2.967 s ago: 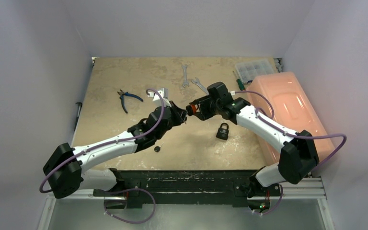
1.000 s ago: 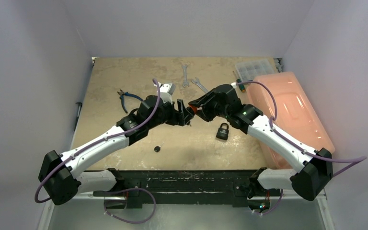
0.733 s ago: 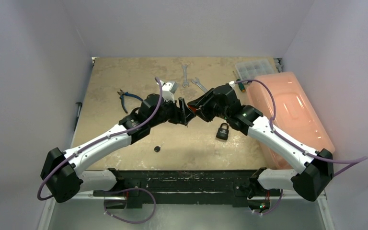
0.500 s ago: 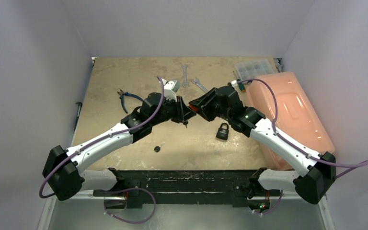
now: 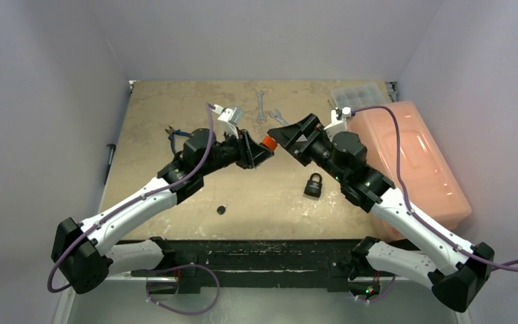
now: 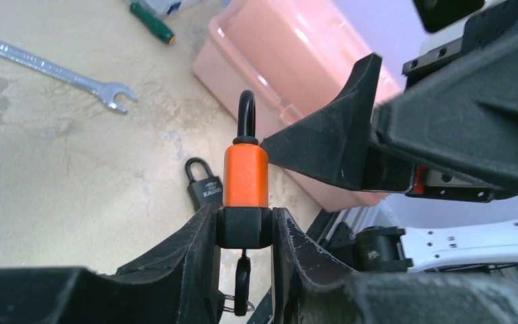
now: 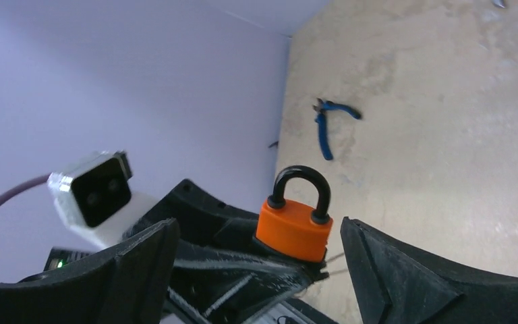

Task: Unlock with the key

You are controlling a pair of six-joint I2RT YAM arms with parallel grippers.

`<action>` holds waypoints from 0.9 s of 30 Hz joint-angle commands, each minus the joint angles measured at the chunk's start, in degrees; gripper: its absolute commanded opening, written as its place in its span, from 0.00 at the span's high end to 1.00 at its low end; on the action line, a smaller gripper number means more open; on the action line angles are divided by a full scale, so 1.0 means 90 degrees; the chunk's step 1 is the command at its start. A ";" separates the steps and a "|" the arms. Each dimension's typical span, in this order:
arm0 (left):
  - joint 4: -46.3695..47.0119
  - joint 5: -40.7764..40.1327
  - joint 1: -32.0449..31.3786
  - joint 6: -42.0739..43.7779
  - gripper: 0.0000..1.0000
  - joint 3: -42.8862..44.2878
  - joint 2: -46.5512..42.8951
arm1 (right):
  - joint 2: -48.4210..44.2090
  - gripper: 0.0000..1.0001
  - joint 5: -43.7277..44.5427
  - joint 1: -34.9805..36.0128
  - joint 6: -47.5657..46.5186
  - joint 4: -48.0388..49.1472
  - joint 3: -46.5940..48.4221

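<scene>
My left gripper (image 6: 245,229) is shut on the black base of an orange padlock (image 6: 246,177) and holds it upright in the air. Its black shackle (image 7: 300,181) has both legs seated in the body. A key (image 6: 242,283) on a small ring hangs from the lock's underside between my fingers. My right gripper (image 7: 260,229) is open wide, with a finger (image 6: 330,145) on each side of the lock and touching nothing. In the top view the orange padlock (image 5: 268,141) sits between the left gripper (image 5: 257,150) and the right gripper (image 5: 289,135), above mid-table.
A black padlock (image 5: 313,184) lies on the table below the right arm, and a small black piece (image 5: 221,210) lies near the front. Blue pliers (image 7: 327,125) are at the left and two wrenches (image 5: 261,106) at the back. A pink bin (image 5: 411,155) and a clear parts box (image 5: 354,98) fill the right side.
The left gripper closed on the orange padlock while the right gripper let go of it and opened wide. Both wrists have moved up.
</scene>
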 commanded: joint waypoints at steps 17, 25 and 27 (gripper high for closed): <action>0.2313 0.2313 0.0613 -0.1682 1.00 0.0242 -0.1032 | -0.1048 0.08 -0.2832 -0.0185 -0.1847 0.4802 -0.1329; 0.2771 0.2510 0.0608 -0.1897 1.00 0.0024 -0.1083 | -0.0700 0.17 -0.3002 -0.0186 -0.1866 0.5057 -0.0988; 0.2887 0.2520 0.0611 -0.1956 1.00 -0.0015 -0.1070 | -0.0638 0.25 -0.2989 -0.0189 -0.1856 0.5119 -0.0928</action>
